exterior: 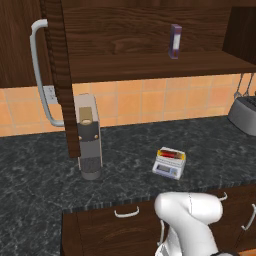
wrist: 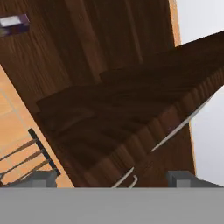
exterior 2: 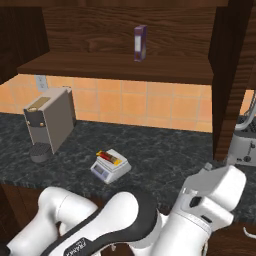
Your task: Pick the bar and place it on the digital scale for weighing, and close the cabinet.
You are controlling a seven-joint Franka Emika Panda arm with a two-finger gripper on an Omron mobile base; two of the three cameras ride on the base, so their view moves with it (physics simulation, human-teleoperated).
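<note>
The bar (exterior: 171, 154) already lay flat across the plate of the digital scale (exterior: 168, 163) on the dark counter (exterior: 130, 145), so that half of the task looked done, and the cabinet (exterior: 145, 35) was open, its left door (exterior: 62, 75) swung out edge-on beside the coffee machine (exterior: 89, 136) — likely the reason the hand was turned up toward the right door (wrist: 144, 118). The base views showed scale, bar and the purple box (exterior 2: 140, 43) on the shelf. The hand view instead gave a rolled close-up of the door's edge and handle (wrist: 179, 127), with the gripper (wrist: 113, 181) tips well apart and nothing between them, so released.
</note>
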